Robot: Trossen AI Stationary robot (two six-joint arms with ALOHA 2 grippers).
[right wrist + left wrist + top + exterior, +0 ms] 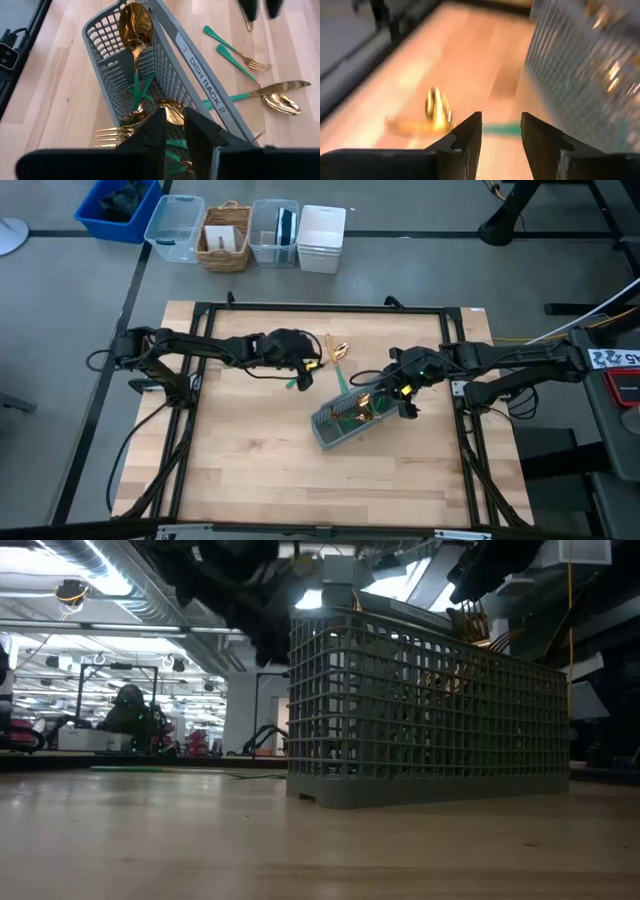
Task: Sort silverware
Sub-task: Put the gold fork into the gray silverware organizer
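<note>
The right tool (pixel 175 125) is hovering over the caddy (pixel 200 75), its fingers narrow and holding nothing, with spoons (pixel 136 25) and forks inside. The left tool (pixel 501 131), narrowly parted and empty, is reaching for the loose silverware (pixel 250 65) lying on the surface (pixel 250 450) beside the caddy; next it needs to close on one handle.

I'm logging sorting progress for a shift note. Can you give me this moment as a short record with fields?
caddy: grey slotted caddy, labelled DISH RACK 2
inside caddy: gold spoon, fork, other teal-handled pieces
still on table: fork, knife and spoon beside the caddy
left pincer: open, over a loose piece
right pincer: over the caddy, narrow gap
</note>
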